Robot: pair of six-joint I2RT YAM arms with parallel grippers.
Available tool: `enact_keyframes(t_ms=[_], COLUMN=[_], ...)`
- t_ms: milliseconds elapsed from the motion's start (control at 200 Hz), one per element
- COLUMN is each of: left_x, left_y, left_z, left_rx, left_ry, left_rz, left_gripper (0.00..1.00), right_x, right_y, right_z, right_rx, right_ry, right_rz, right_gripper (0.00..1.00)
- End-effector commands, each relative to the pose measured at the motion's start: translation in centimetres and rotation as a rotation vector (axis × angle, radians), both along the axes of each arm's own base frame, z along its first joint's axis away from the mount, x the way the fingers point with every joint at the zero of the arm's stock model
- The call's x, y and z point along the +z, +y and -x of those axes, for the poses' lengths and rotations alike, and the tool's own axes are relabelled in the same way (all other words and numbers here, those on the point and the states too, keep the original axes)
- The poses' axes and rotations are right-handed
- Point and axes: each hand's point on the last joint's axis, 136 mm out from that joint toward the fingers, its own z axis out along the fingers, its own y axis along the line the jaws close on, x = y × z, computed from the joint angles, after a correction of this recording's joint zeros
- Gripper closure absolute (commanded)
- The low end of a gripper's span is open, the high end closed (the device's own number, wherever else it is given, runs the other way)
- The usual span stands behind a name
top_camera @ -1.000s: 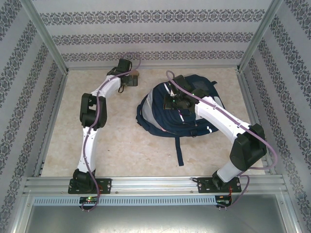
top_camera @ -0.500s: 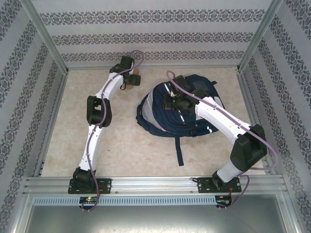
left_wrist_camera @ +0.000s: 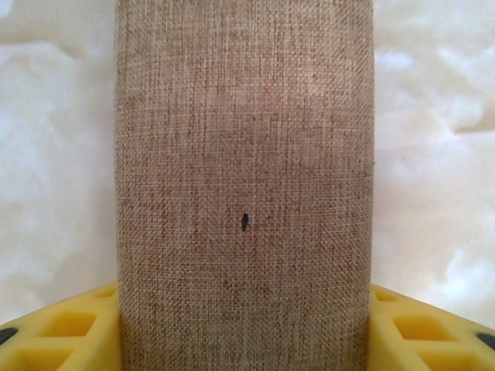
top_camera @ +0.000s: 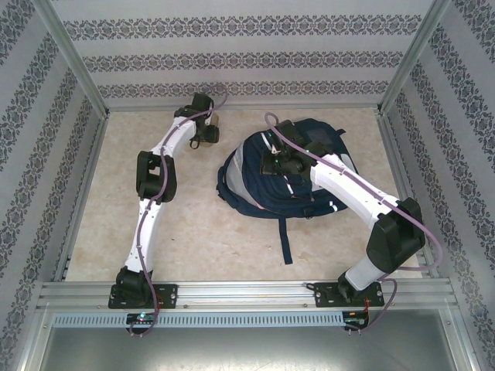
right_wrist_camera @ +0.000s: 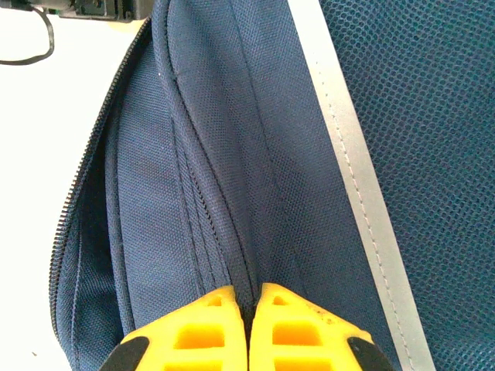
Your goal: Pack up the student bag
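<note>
The student bag (top_camera: 255, 193) lies at the back right of the table, navy with a grey stripe (right_wrist_camera: 348, 154). Its zipper gapes along the left edge (right_wrist_camera: 73, 201). My right gripper (top_camera: 272, 162) rests on top of it, shut on a raised fold of the bag's fabric (right_wrist_camera: 254, 297). At the back left, my left gripper (top_camera: 209, 130) is over a tan burlap-covered item (top_camera: 216, 120). In the left wrist view this item (left_wrist_camera: 244, 193) stands between the yellow fingers (left_wrist_camera: 62, 332), which press against both of its sides.
A dark strap (top_camera: 284, 239) trails from the bag toward the near edge. Patterned walls and metal posts (top_camera: 73, 62) enclose the table on three sides. Bare beige tabletop (top_camera: 201, 232) lies between the arms.
My left arm lowered a little and its jaws narrowed onto the tan item. The right arm and the bag stayed still.
</note>
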Motion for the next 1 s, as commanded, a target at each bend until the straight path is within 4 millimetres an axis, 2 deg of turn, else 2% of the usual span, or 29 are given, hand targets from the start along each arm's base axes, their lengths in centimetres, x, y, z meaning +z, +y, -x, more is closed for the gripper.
enact_keyframes(t_ms=[0,130,300,385,549,679,789,894,939,994], left_x=[-0.1,2.5,7.5,9.2,11.5,11.9,11.5,11.3,11.1,10.6], left_y=[0.4,-0.2,-1.2,-2.2,-5.9,-10.1,-14.3,-17.5,-18.1,-17.8], left_z=[3.2,5.1,8.1,9.9,13.6,16.5,18.6,19.5,19.6,19.6], left_rx=[0.041,0.068,0.112,0.120,0.103,0.083,0.062,0.038,0.048,0.085], left_ry=[0.081,0.043,-0.029,-0.047,-0.051,-0.021,0.008,0.005,0.001,-0.002], left_rz=[0.006,0.090,0.233,0.310,0.430,0.496,0.547,0.559,0.543,0.513], left_gripper=[0.59,0.61,0.66,0.66,0.66,0.65,0.65,0.64,0.64,0.64], right_x=[1.5,3.8,7.8,9.9,13.7,15.4,15.5,15.3,15.2,15.2], right_y=[1.2,0.9,0.1,-0.4,-1.3,-2.1,-2.5,-2.3,-2.3,-2.3], right_z=[0.9,0.1,-1.4,-2.1,-3.0,-3.3,-3.4,-3.2,-3.2,-3.1], right_rx=[0.029,0.041,0.033,0.024,0.008,-0.011,-0.022,-0.017,-0.017,-0.018], right_ry=[-0.008,-0.062,-0.140,-0.180,-0.245,-0.280,-0.284,-0.275,-0.273,-0.270], right_rz=[-0.051,-0.061,-0.125,-0.165,-0.236,-0.262,-0.264,-0.274,-0.275,-0.277], right_gripper=[0.98,1.00,1.00,1.00,1.00,1.00,1.00,1.00,1.00,1.00])
